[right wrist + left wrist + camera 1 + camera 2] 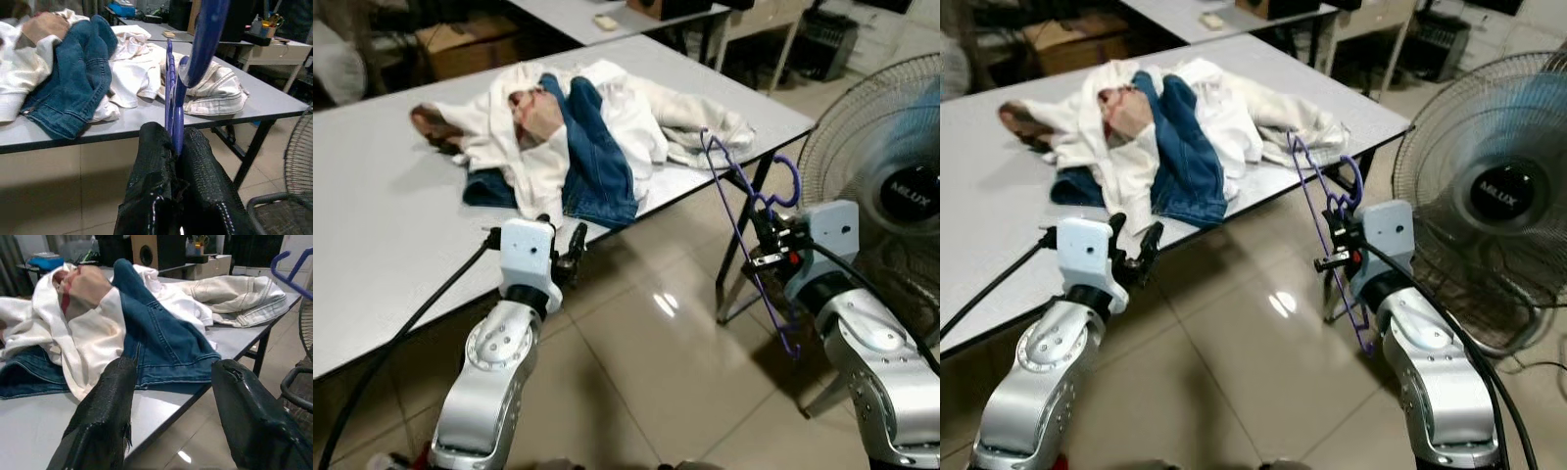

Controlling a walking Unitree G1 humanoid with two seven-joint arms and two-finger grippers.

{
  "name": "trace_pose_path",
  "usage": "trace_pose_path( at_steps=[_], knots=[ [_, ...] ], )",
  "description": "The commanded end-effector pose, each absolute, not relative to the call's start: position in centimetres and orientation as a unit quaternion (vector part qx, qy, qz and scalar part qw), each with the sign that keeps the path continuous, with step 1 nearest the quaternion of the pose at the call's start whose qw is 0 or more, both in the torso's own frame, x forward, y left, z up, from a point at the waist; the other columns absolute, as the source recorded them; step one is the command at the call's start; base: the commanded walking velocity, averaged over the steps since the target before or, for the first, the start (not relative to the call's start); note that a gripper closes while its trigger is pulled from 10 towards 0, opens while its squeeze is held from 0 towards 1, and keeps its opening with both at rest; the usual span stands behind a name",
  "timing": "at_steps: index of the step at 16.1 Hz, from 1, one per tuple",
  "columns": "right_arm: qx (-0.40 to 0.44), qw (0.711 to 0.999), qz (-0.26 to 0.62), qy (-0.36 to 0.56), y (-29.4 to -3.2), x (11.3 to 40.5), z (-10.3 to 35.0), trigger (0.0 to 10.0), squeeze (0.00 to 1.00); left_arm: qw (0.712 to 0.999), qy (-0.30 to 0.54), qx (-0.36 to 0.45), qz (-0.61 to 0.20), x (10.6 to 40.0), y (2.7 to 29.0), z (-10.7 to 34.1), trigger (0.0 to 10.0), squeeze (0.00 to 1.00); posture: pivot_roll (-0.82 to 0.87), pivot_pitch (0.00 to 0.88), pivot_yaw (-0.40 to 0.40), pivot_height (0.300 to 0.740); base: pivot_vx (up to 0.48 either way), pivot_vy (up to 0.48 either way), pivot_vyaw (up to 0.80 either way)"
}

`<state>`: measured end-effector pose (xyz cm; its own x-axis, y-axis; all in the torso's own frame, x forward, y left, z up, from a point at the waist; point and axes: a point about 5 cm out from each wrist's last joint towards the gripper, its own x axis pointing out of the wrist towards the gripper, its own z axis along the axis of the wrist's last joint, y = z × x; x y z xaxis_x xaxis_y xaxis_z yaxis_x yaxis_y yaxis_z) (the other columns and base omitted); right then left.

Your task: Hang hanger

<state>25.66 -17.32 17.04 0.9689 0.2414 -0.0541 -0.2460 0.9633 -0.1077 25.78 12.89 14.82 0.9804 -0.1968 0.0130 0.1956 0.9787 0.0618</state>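
Hanger (744, 230) (purple) is clenched upright in the right tool (177, 147), kept off the desk (382, 235) for carrying; left tool (171, 416) is held released.

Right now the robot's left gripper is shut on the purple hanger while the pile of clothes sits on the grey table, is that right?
Not quite: it is the right gripper that is shut on the purple hanger, as the right wrist view shows. The left gripper is open and holds nothing. The pile of clothes does sit on the grey table.
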Motion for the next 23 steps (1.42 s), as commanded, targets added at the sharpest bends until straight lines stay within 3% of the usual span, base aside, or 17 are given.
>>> trace_pose_path(
  at_steps=[1,2,13,18,23],
  knots=[
    [-0.050,0.992,0.117,0.008,-17.5,25.3,17.3,10.0,0.00,0.994,-0.009,0.026,-0.104,25.8,12.7,14.9,10.0,0.68,-0.14,0.089,0.026,0.740,0.000,0.000,0.00],
    [-0.044,0.993,0.112,0.012,-17.7,25.1,17.0,10.0,0.00,0.995,-0.008,0.026,-0.100,26.1,12.6,14.8,10.0,0.80,-0.14,0.088,0.027,0.740,0.000,0.000,0.00],
    [-0.067,0.990,0.123,0.013,-17.8,25.2,16.9,10.0,0.00,0.995,-0.013,0.036,-0.087,26.3,12.8,14.5,10.0,0.77,-0.14,0.090,0.026,0.740,0.273,0.000,-0.13],
    [-0.076,0.982,0.171,0.022,-16.7,24.6,16.7,10.0,0.00,0.997,-0.021,0.049,-0.059,26.1,13.8,14.7,10.0,0.77,-0.13,0.096,0.029,0.740,0.390,0.000,0.00],
    [-0.068,0.983,0.170,0.011,-16.9,24.4,16.6,10.0,0.00,0.997,-0.010,0.067,-0.048,25.7,14.9,14.2,10.0,0.75,-0.13,0.101,0.038,0.740,0.377,0.000,0.48]
  ],
)
